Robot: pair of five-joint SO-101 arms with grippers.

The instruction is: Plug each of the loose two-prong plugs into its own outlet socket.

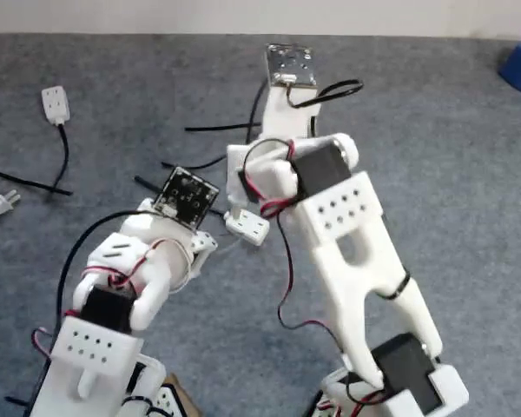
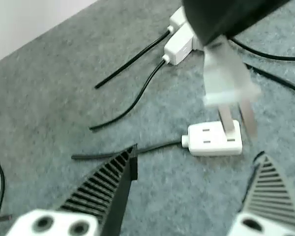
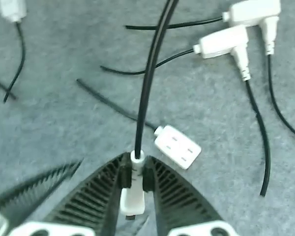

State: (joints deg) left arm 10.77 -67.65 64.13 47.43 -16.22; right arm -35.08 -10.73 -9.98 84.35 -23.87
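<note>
White plastic plug [image 3: 132, 199]: judged light and hard, pinched at its body by the right claw [image 3: 133, 172] | outlet socket [image 2: 214, 140]: likely easily slid | left claw [image 2: 197, 153]: spread wide nearby

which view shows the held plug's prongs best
Left wrist view: the plug is seen side-on, both prongs over the outlet socket. Right wrist view gives its body and cord, clamped in the right hand. High view: an arm covers it.
</note>
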